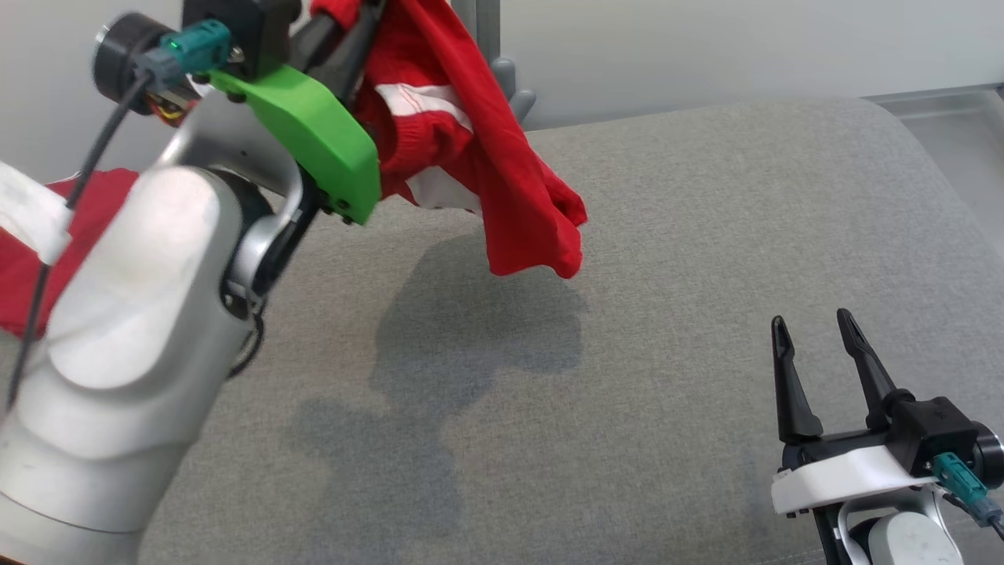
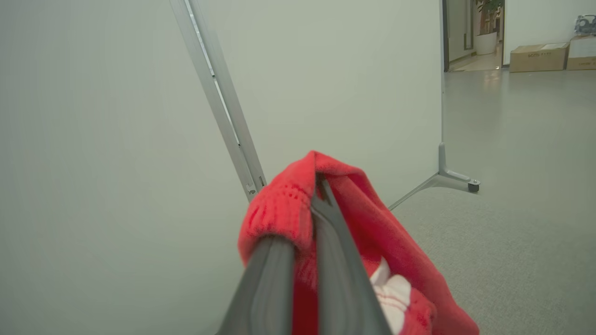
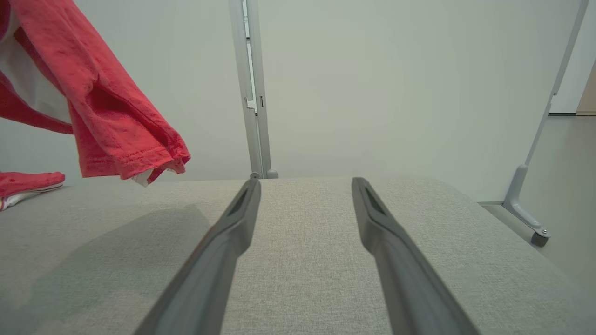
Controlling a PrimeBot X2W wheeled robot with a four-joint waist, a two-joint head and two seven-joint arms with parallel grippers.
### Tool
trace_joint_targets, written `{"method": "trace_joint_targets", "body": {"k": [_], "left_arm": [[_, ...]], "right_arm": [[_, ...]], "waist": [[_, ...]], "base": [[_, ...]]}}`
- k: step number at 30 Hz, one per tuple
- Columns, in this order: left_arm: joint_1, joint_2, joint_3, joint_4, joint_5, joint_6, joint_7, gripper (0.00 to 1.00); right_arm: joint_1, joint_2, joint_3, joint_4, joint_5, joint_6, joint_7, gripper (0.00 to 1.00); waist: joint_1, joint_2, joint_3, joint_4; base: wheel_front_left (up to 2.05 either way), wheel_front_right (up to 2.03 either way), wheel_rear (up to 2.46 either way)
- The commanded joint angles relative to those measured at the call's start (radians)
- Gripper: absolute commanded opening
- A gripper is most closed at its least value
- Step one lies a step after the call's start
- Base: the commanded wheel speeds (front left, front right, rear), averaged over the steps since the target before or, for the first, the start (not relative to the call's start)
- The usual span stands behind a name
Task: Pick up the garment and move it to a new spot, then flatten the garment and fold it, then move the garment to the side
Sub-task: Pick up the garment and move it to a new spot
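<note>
Head view first: the left tool is up high, its 2 dark fingers pinched shut on the red knit garment with white stripes. It dangles clear above the grey fabric-covered bench. More red cloth lies at the bench's left edge; same piece or not, I can't tell. The right tool sits low on the right, fingers spread wide, holding nothing.

Left wrist view: the left tool grips a ribbed edge, and the garment bunches over the tips.

Right wrist view: the right tool gapes over the bare bench, with the garment hanging well apart at upper left.

My read: it's light, soft and floppy, nothing fragile, and it'll slump and crease wherever it lands. That thick ribbed edge looks like a sure hold. I'd have the free tool take the loose bottom corner to spread it.
</note>
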Motion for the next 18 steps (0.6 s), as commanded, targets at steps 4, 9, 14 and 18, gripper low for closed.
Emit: {"method": "trace_joint_targets", "body": {"k": [4, 9, 14, 18], "left_arm": [[0.112, -0.098, -0.013, 0.017, -0.035, 0.050, -0.090, 0.00], [0.205, -0.179, -0.025, 0.209, -0.053, 0.060, -0.219, 0.00], [0.223, -0.204, -0.019, 0.431, -0.049, 0.050, -0.326, 0.00], [0.200, -0.202, -0.006, 0.574, -0.041, 0.055, -0.394, 0.00]], "right_arm": [[-0.012, -0.002, 0.004, -0.007, 0.012, 0.000, -0.001, 1.00], [-0.040, -0.002, 0.032, -0.011, 0.027, 0.000, -0.001, 1.00], [-0.060, -0.002, 0.030, -0.012, 0.034, 0.000, -0.001, 1.00], [-0.065, -0.002, 0.027, -0.009, 0.036, 0.000, -0.001, 1.00]], "waist": [[0.0000, 0.0017, 0.039, -0.063], [0.0000, 0.0017, 0.097, -0.101], [0.0000, 0.0017, 0.149, -0.120], [0.0000, 0.0017, 0.169, -0.120]], "base": [[0.00, 0.00, 0.00], [0.00, 0.00, 0.00], [0.00, 0.00, 0.00], [0.00, 0.00, 0.00]]}}
